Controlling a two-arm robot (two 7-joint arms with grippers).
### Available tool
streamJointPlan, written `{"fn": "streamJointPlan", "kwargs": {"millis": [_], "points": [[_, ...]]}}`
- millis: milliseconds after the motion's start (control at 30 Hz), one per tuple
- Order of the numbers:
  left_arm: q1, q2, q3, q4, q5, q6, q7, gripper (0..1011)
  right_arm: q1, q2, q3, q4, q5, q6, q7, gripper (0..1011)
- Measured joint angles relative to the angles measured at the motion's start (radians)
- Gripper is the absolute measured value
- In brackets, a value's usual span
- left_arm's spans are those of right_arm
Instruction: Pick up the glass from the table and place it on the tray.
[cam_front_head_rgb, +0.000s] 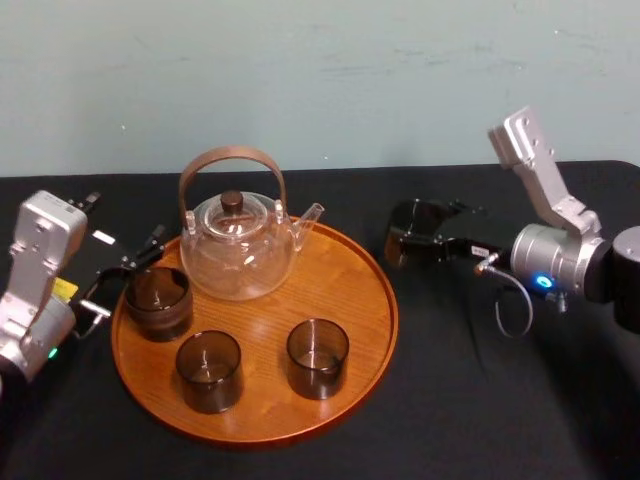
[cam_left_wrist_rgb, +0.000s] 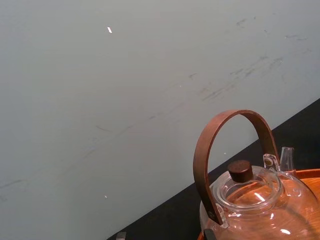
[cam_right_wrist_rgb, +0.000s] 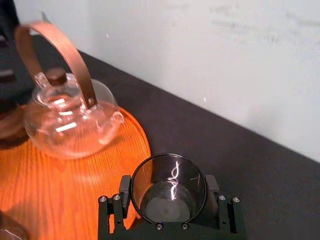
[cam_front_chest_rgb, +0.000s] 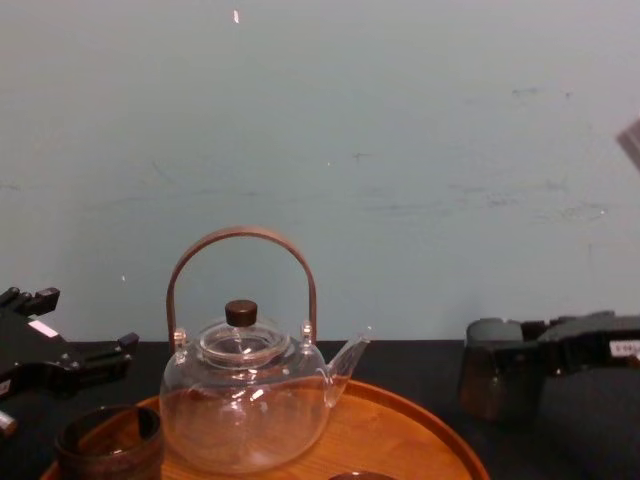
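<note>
- The right gripper (cam_right_wrist_rgb: 168, 192) pinches a smoky drinking glass (cam_front_head_rgb: 412, 232) between its two pads, upright, mouth up.
- The glass sits off the round wooden tray (cam_front_head_rgb: 350, 290), just outside the rim at about the tray's 2 o'clock, over the black-draped tabletop (cam_front_head_rgb: 480, 400). Whether its base has cleared the cloth cannot be told.
- On the tray stand a clear glass teapot (cam_front_head_rgb: 235, 250) with a brown hoop handle at 11 o'clock, and three matching glasses: one at 9 o'clock (cam_front_head_rgb: 158, 300), one at 7 o'clock (cam_front_head_rgb: 209, 370) and one at 4 o'clock (cam_front_head_rgb: 317, 357).
- The left gripper (cam_front_head_rgb: 122, 278) rests at the tray's 9 o'clock edge, just beside the nearest glass. Its fingers look spread and hold nothing.
- Progress, as judged here: the grasp looks made, so the pick-up half is largely in hand. The carry over the rim and the set-down are not yet done.
- Bare wood shows at the tray's 2 to 3 o'clock, between the teapot's spout and the rim, the nearest open spot for this glass.
- The spout points toward that gap, so the approach looks tight on the teapot side.
</note>
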Motion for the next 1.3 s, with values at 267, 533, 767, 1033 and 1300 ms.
{"fn": "streamJointPlan", "kwargs": {"millis": [267,533,767,1033,1300], "points": [[0.000,0.000,0.000,0.000,0.000,0.000,0.000,1001,-0.003,0.024,0.001,-0.069,0.027,-0.015,0.019,900],[0.000,0.000,0.000,0.000,0.000,0.000,0.000,1001,0.016,0.023,-0.031,-0.082,0.036,-0.026,0.036,900],[0.000,0.000,0.000,0.000,0.000,0.000,0.000,1001,0.033,0.013,-0.069,-0.082,0.038,-0.036,0.053,900],[0.000,0.000,0.000,0.000,0.000,0.000,0.000,1001,0.046,0.000,-0.109,-0.075,0.036,-0.050,0.068,900],[0.000,0.000,0.000,0.000,0.000,0.000,0.000,1001,0.054,-0.014,-0.145,-0.055,0.022,-0.075,0.077,900]]}}
